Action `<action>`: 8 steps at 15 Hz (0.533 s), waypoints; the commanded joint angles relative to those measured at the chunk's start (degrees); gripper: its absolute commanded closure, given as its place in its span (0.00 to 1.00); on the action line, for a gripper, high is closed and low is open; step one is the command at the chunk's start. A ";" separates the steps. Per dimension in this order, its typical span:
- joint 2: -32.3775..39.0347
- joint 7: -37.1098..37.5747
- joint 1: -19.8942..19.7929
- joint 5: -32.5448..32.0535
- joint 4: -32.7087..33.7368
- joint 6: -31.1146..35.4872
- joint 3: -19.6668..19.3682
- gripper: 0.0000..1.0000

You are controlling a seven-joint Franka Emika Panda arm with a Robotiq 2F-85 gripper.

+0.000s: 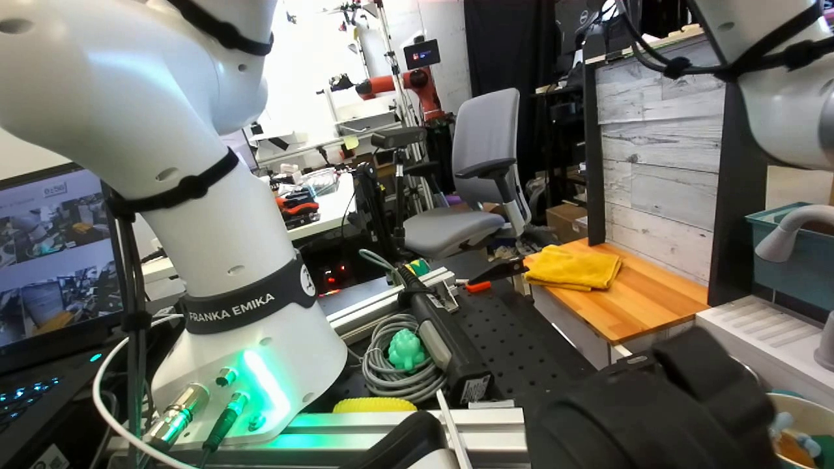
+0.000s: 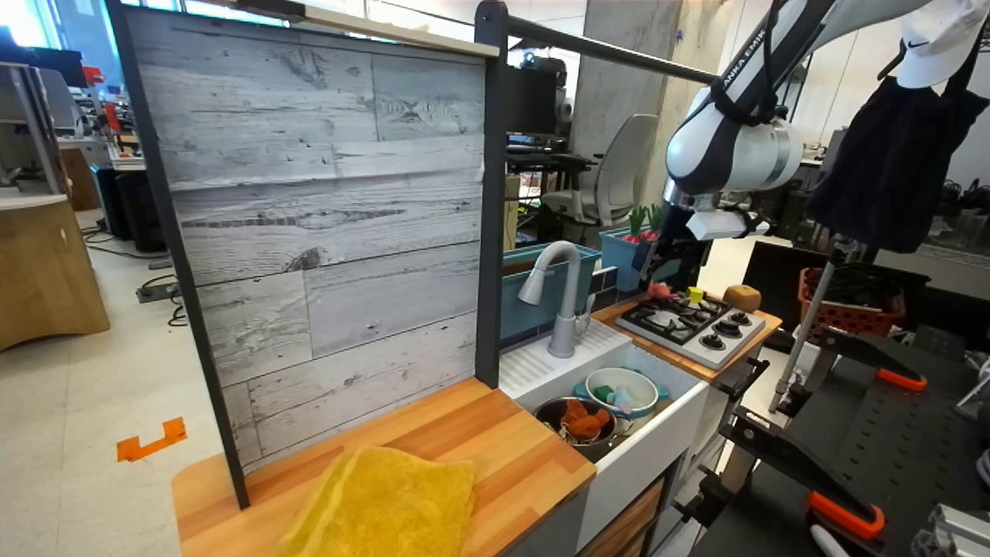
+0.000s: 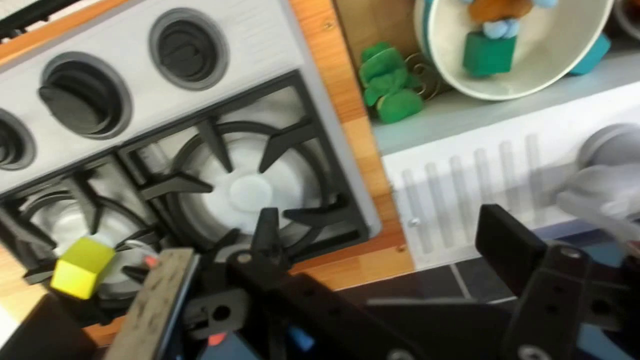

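Observation:
My gripper (image 3: 385, 240) stands open in the wrist view, its two black fingers spread wide with nothing between them. Beneath that gap lie the corner of the silver stove (image 3: 367, 227), a strip of wooden counter (image 3: 345, 267) and the white ribbed drainboard (image 3: 465, 200). A yellow block (image 3: 82, 270) rests on the stove's burner grate, left of the gripper. In an exterior view the arm (image 2: 735, 155) reaches down behind the stove (image 2: 719, 340), close to the teal planter (image 2: 619, 259); its fingertips are hard to make out there.
A grey faucet (image 2: 568, 309) rises beside the sink. In the sink are a white bowl (image 3: 555, 65) with a green block (image 3: 490, 54), a dark pot (image 2: 592, 451) and a green toy (image 3: 392, 85). A yellow towel (image 2: 387, 503) lies on the near counter, beside a tall wood-look panel (image 2: 325, 232).

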 commanded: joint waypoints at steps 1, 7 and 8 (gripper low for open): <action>5.60 3.88 -0.47 0.40 10.85 -4.51 -2.28 0.00; 5.50 3.23 -1.04 -0.19 10.03 -3.43 -2.25 0.00; 6.17 3.86 -1.23 -0.17 11.56 -4.85 -2.96 0.00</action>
